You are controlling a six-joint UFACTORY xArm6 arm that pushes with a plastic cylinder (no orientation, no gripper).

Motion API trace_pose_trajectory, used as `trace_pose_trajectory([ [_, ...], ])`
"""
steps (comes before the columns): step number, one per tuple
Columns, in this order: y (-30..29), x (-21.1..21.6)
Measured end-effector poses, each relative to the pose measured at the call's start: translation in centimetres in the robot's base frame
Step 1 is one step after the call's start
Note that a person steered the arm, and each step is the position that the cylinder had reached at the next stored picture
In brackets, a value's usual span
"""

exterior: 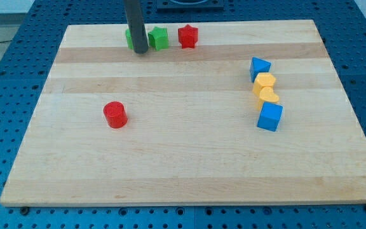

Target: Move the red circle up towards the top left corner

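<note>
Red circle: the red circle (115, 114) is sitting on the wooden board (189, 178) left of centre, nearer than the far-edge blocks, nothing touching it.
My tip: my tip (140, 52) is moving far from the circle, at the far edge, just beside two green blocks.
Grasp: there is no gripper; the rod is holding nothing.
Risk: going straight to the circle, I am likely arriving on its far side and shoving it nearer instead of up-left; a glancing contact could also send it sideways.
Hidden: the rod is covering most of the left green block (129, 38); its shape is unclear. The green block (159, 38) beside the red star (187, 36) is in plain view.
</note>
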State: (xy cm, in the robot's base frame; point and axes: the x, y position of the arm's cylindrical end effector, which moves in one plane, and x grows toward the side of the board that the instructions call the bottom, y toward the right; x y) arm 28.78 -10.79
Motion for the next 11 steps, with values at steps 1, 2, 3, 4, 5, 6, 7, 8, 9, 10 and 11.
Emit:
trace_pose_trajectory([
  [1,3.0,3.1],
  [2,4.7,7.8],
  [3,4.7,14.2],
  [4,4.4,19.4],
  [5,1.7,20.1],
  [6,-2.1,20.1],
  [7,-5.4,19.5],
  [8,-7.8,18.0],
  [9,-8.5,15.9],
  [10,-7.8,13.1],
  [11,-7.5,10.9],
])
